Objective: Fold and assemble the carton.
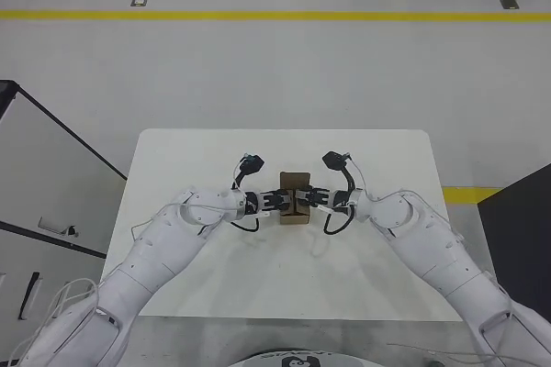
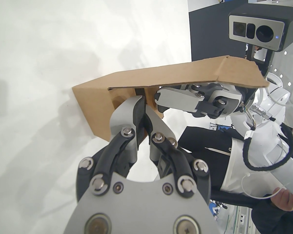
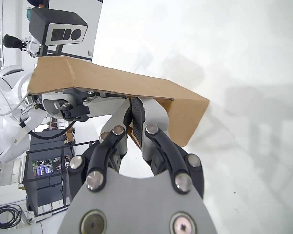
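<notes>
Left arm (image 1: 170, 243) and right arm (image 1: 432, 243): smooth, rounded white shells with black joints. The left gripper (image 2: 143, 108) and right gripper (image 3: 134, 110) each had a silver base plate, black linkage bars, round steel screws (image 2: 127, 130) and ribbed black pads (image 3: 138, 113). A black-and-silver camera box (image 2: 256, 30) was mounted at each wrist, beside a looped black braided cable (image 2: 245, 155).

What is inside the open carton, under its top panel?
The left gripper and the right gripper are in there, coming in from opposite sides of the carton, each shut on a cardboard edge. The deeper interior and floor are hidden by cardboard and the grippers.
</notes>
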